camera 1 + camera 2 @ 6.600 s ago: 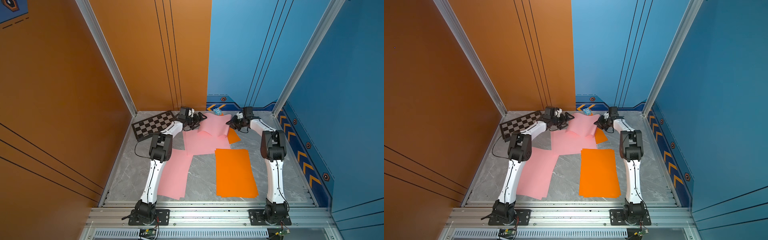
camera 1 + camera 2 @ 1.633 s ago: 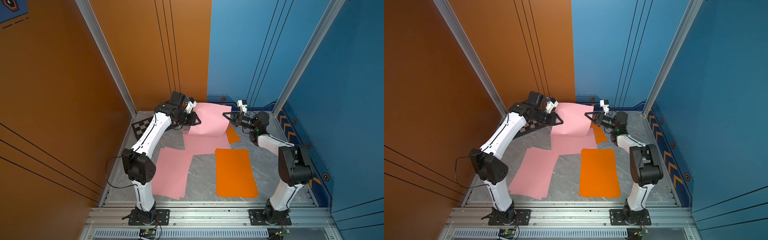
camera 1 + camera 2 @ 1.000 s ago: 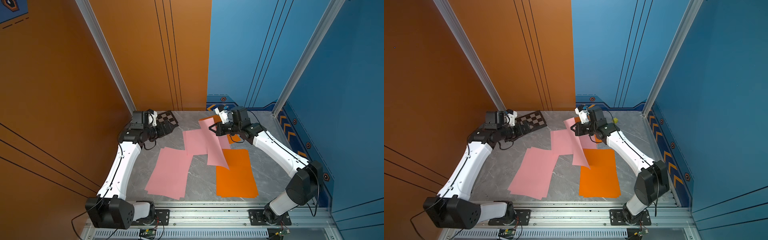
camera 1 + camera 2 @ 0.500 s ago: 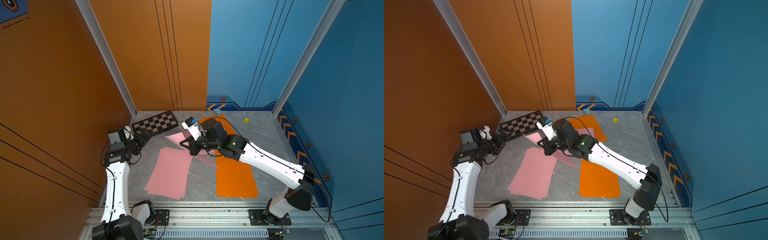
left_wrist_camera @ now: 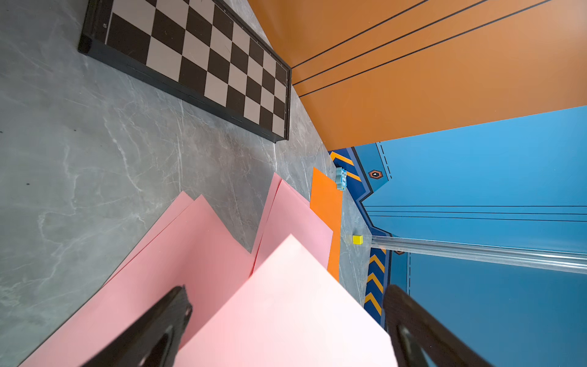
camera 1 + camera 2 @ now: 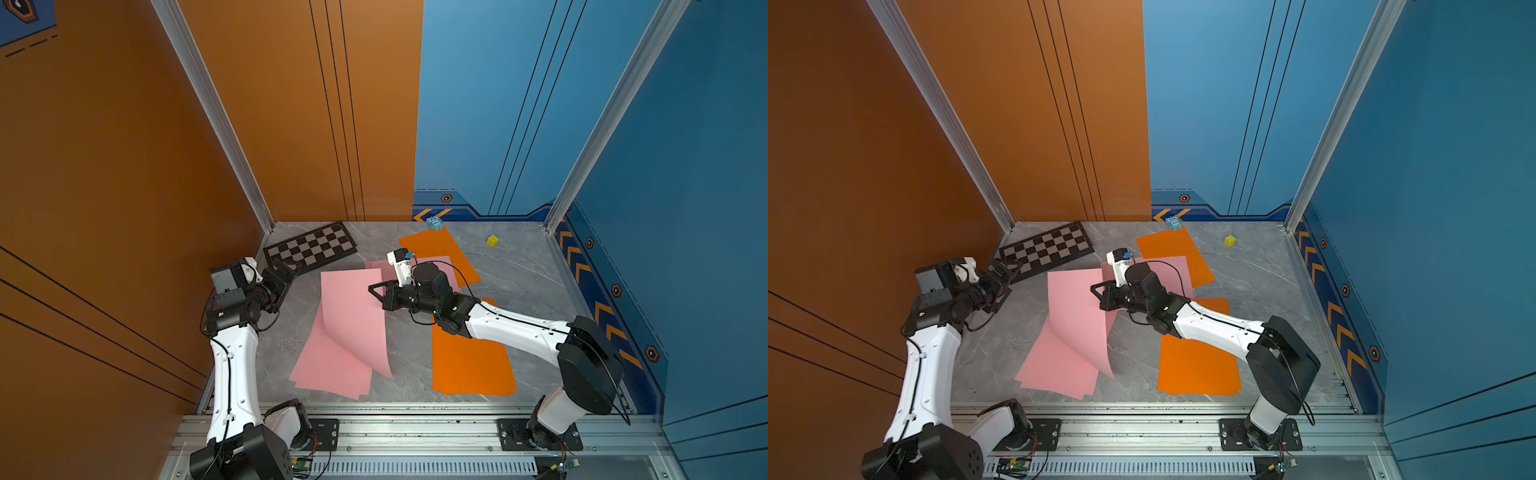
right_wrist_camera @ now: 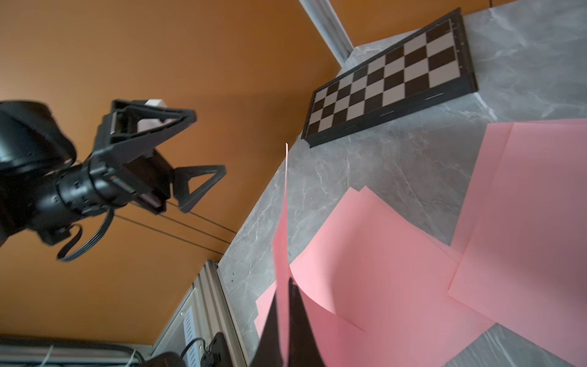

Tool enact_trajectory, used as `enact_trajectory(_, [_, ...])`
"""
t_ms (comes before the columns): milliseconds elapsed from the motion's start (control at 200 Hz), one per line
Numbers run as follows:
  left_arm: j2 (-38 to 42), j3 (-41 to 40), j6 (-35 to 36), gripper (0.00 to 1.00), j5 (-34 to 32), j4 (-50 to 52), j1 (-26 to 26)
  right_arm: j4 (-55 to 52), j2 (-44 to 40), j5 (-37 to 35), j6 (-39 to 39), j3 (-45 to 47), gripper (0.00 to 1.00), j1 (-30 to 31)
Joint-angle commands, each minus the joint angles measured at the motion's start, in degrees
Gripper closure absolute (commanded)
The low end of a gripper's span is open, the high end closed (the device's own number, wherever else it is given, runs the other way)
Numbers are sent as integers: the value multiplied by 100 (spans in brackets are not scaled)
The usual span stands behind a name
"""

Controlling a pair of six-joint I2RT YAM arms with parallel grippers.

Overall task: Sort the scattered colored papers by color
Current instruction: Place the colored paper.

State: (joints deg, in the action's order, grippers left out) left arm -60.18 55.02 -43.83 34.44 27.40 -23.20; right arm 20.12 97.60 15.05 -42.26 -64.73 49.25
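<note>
Risk: pink sheet (image 6: 352,316) pinched by one edge only in right gripper (image 6: 374,291), jaws together on it. Rest curls down over pink pile (image 6: 320,378), lower centre in both top views. If you release high, it drifts askew or toward orange sheet (image 6: 469,365), lower right. Left gripper (image 6: 289,282) jaws apart, empty, near checkered board (image 6: 311,249); no help steadying.

You had board (image 6: 311,249) back-left, cube (image 6: 492,240) back-right, toy (image 6: 434,223) against back wall. Rear sheet (image 6: 432,247) lay partly under middle sheet (image 5: 295,219); raised sheet (image 6: 353,316) hung over front-left pile (image 6: 324,374); front-right pile (image 6: 469,365) sat apart, to its right.
</note>
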Motion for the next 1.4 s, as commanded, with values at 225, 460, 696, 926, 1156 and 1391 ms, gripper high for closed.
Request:
enact_trajectory(225, [-56,-158,-29,2,215,-111,50,-667,1256,-427,-370,-378,100,-171])
enact_trajectory(460, [-116,-155,-3,2,257,-111,88,-2031,1315,-1203,67,-762,100,-100])
enact_trajectory(696, [-151,-167,24,2,289,-112,110,-3178,1141,-2032,848,-1205,100,-94])
enact_trajectory(926, [-169,-160,33,2,341,-105,132,-3708,1394,-2244,1024,-1585,100,-72])
enact_trajectory(1156, [-195,-159,35,2,365,-110,154,-4775,1665,-3236,1523,-2268,100,34])
enact_trajectory(1391, [-213,-150,42,2,367,-112,167,-5055,1755,-3437,1546,-2447,100,-60])
